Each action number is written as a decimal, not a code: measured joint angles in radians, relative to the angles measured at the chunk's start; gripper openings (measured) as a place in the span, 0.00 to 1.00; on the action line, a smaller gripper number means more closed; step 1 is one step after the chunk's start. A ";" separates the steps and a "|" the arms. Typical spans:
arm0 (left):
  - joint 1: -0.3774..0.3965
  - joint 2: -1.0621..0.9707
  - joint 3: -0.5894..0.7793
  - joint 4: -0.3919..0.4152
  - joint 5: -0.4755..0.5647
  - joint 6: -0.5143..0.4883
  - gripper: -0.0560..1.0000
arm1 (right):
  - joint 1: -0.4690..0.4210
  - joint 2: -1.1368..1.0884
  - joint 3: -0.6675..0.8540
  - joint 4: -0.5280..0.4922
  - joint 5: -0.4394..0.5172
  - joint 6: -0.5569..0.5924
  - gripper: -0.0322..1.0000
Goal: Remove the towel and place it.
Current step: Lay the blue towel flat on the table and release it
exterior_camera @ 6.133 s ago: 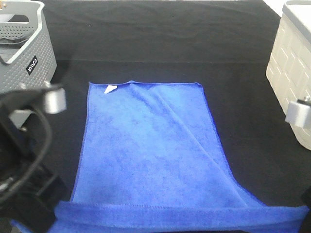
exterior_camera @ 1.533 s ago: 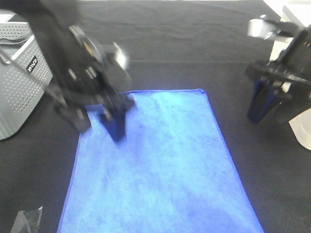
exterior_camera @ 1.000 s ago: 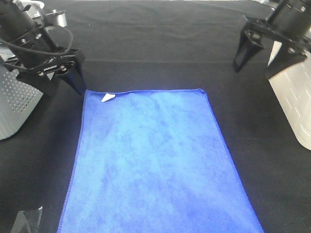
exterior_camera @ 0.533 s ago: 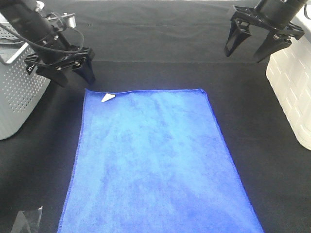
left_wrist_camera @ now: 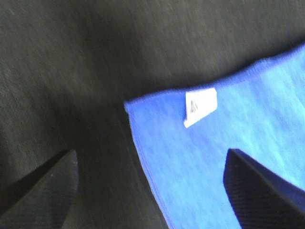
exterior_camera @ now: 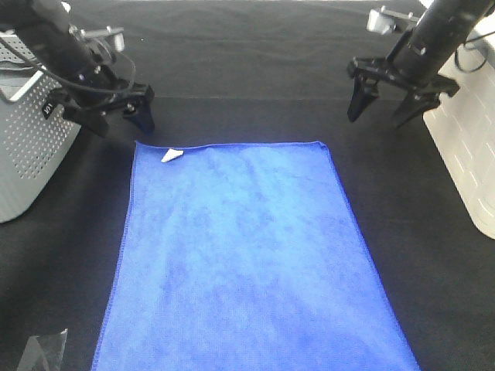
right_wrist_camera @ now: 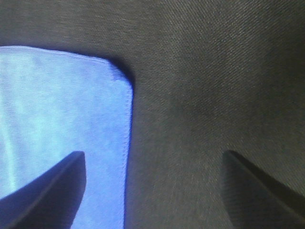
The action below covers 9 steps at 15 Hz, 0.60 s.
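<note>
Flat on the black-cloth desk [exterior_camera: 433, 255] lies the large royal-blue microfibre towel [exterior_camera: 247, 255], its nearest edge running out of frame. It looks soft, light and limp, so it will likely sag and drag once lifted. The two far corners look like the best pinch points. The left tool [exterior_camera: 121, 125], spread wide, hangs by the corner with the small white tag [exterior_camera: 172, 155]. The right tool [exterior_camera: 378, 118], equally agape, hovers just beyond the other.

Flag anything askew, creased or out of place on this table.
Nothing serious: the towel lies flat on the black cloth. Only its white tag stands out, flipped onto the top face near the far left corner.
</note>
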 joint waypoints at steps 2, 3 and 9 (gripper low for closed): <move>0.000 0.045 -0.024 0.000 -0.003 0.008 0.80 | 0.000 0.023 0.000 0.000 -0.002 0.000 0.78; 0.000 0.068 -0.045 0.000 -0.011 0.021 0.80 | 0.000 0.034 -0.001 0.000 -0.031 0.000 0.78; 0.000 0.120 -0.063 -0.012 -0.024 0.030 0.80 | 0.034 0.131 -0.028 -0.003 -0.063 0.000 0.78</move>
